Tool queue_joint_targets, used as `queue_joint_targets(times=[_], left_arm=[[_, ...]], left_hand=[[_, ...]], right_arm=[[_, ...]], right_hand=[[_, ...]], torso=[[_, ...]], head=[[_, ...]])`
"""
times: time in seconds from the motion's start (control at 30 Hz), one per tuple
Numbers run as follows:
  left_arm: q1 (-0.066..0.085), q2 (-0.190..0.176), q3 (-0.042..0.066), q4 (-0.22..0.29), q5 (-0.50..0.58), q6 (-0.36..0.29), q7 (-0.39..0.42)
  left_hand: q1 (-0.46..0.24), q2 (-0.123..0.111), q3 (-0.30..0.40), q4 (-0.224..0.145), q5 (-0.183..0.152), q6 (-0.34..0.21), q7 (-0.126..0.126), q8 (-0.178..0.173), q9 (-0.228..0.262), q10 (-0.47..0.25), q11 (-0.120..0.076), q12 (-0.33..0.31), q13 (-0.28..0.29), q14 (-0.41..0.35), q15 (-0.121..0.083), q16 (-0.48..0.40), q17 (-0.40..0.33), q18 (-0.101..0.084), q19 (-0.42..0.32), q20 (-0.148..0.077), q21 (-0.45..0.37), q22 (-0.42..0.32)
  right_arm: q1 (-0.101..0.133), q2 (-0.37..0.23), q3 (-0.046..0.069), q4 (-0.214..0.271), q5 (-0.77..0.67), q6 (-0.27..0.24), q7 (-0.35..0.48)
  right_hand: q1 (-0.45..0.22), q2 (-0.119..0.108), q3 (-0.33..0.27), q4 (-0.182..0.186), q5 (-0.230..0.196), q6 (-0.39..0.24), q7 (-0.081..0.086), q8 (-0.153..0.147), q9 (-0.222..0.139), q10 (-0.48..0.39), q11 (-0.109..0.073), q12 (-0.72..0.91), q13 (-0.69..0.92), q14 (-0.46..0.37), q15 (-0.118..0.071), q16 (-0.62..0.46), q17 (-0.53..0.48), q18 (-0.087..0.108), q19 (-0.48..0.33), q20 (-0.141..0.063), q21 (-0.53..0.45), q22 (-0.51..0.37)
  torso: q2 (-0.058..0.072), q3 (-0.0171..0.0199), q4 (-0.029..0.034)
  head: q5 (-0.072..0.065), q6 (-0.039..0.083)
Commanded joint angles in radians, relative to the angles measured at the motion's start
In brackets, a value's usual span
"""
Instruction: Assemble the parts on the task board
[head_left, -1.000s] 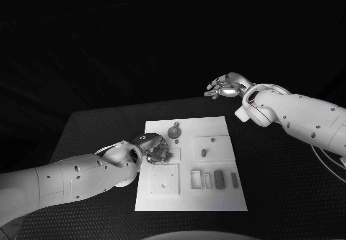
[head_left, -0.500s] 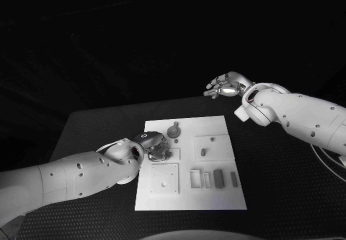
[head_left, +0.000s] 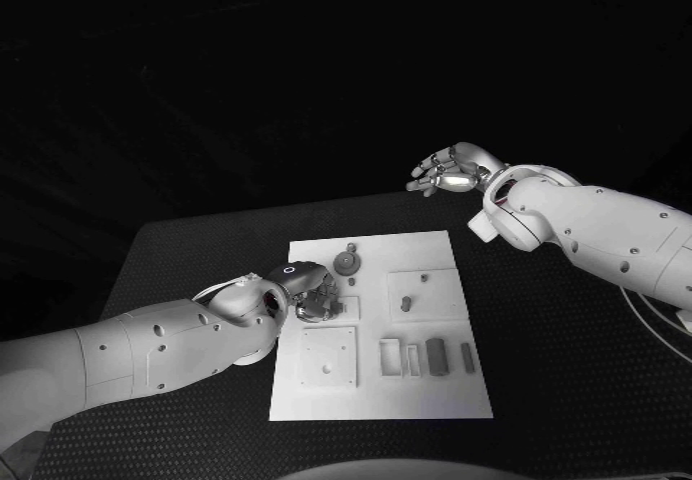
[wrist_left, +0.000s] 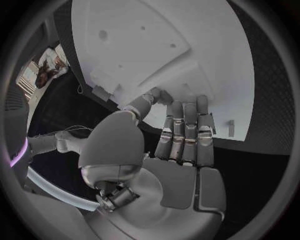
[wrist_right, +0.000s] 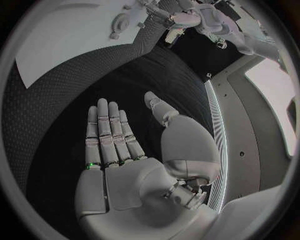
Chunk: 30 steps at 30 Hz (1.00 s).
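The white task board (head_left: 382, 395) lies in the middle of the black table. On it are a round toothed part (head_left: 348, 263), a small peg (head_left: 408, 304) on a raised square, and a dark bar (head_left: 437, 355) among pale slots. My left hand (head_left: 306, 291) is low over the board's left side, fingertips down on it beside a square plate (head_left: 329, 357). In the left wrist view its fingers (wrist_left: 185, 127) lie straight and together against the board (wrist_left: 156, 50), with a small dark part held between thumb and fingertips. My right hand (head_left: 453, 170) hangs beyond the table's far edge, fingers (wrist_right: 109, 132) spread and empty.
Black table (head_left: 562, 350) surrounds the board, with bare room on its right. In the right wrist view the board (wrist_right: 69, 45) with its toothed part (wrist_right: 119, 22) lies far beyond the right hand, and the left hand (wrist_right: 187, 20) is over it.
My left hand has kept its place over the left side of the board. The right hand has stayed where it was.
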Motion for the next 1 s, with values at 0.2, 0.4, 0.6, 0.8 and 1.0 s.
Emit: queue_joint_targets(times=[0.2, 0.4, 0.6, 0.8, 1.0], left_arm=[[-0.016, 0.014, -0.013, -0.011, -0.057, 0.118, -0.036], [-0.025, 0.018, -0.013, -0.017, -0.073, 0.114, -0.036], [-0.025, 0.014, -0.013, -0.018, -0.073, 0.100, -0.021], [-0.025, 0.010, -0.013, -0.017, -0.073, 0.059, 0.002], [-0.025, 0.004, -0.012, -0.014, -0.063, 0.003, 0.029]], left_hand=[[0.002, -0.009, -0.003, -0.014, 0.021, -0.019, 0.008, -0.009, -0.019, 0.000, 0.002, 0.018, -0.001, -0.001, -0.009, 0.016, 0.000, -0.002, 0.009, -0.006, 0.008, 0.014], [0.018, -0.013, 0.002, -0.027, 0.038, -0.020, 0.006, -0.009, -0.024, 0.004, 0.000, 0.032, 0.000, 0.004, -0.013, 0.027, 0.003, -0.001, 0.016, -0.010, 0.011, 0.023], [0.027, 0.007, 0.010, -0.031, 0.051, -0.004, 0.003, 0.000, -0.025, 0.009, -0.003, 0.042, -0.001, 0.009, -0.017, 0.035, 0.003, -0.002, 0.023, -0.013, 0.013, 0.031], [0.043, 0.036, 0.034, -0.027, 0.057, 0.025, -0.010, 0.018, -0.024, 0.032, -0.016, 0.056, -0.004, 0.030, -0.028, 0.047, 0.004, 0.000, 0.045, -0.021, 0.021, 0.041], [0.051, 0.023, 0.080, -0.005, 0.063, 0.040, -0.017, 0.027, -0.030, 0.050, -0.024, 0.065, -0.012, 0.049, -0.040, 0.054, 0.000, -0.005, 0.063, -0.033, 0.023, 0.054]], right_arm=[[0.000, 0.001, 0.000, 0.004, 0.000, 0.012, 0.012], [0.000, 0.002, 0.000, 0.004, 0.001, 0.012, 0.012], [0.000, 0.002, 0.000, 0.005, 0.001, 0.010, 0.012], [0.000, 0.001, 0.000, 0.006, 0.001, 0.007, 0.014], [0.000, -0.001, 0.000, 0.008, 0.003, 0.006, 0.015]], right_hand=[[0.004, 0.003, -0.003, -0.002, 0.003, -0.006, 0.033, 0.006, -0.001, 0.000, 0.004, 0.006, -0.002, 0.003, 0.006, -0.005, 0.002, -0.011, -0.002, 0.002, -0.007, 0.002], [0.004, 0.003, -0.003, -0.002, 0.003, -0.006, 0.033, 0.006, -0.002, 0.000, 0.004, 0.006, -0.003, 0.003, 0.006, -0.005, 0.002, -0.011, -0.002, 0.002, -0.007, 0.002], [0.004, 0.003, -0.003, -0.002, 0.003, -0.006, 0.033, 0.007, -0.002, 0.000, 0.004, 0.006, -0.003, 0.003, 0.006, -0.006, 0.003, -0.011, -0.002, 0.002, -0.007, 0.002], [0.003, 0.003, -0.003, -0.001, 0.003, -0.006, 0.033, 0.007, -0.002, 0.000, 0.004, 0.006, -0.004, 0.003, 0.006, -0.006, 0.003, -0.011, -0.001, 0.002, -0.008, 0.002], [0.003, 0.004, -0.003, -0.001, 0.003, -0.006, 0.033, 0.007, -0.002, 0.000, 0.003, 0.007, -0.004, 0.003, 0.006, -0.006, 0.003, -0.011, -0.001, 0.002, -0.008, 0.003]], torso=[[0.000, -0.0003, 0.0002], [0.000, -0.0001, -0.0005], [0.000, -0.0001, 0.0001], [0.000, -0.0001, 0.0000], [0.000, -0.0004, 0.0002]], head=[[0.000, 0.000], [0.000, -0.001], [-0.001, 0.000], [0.000, 0.003], [0.001, 0.007]])
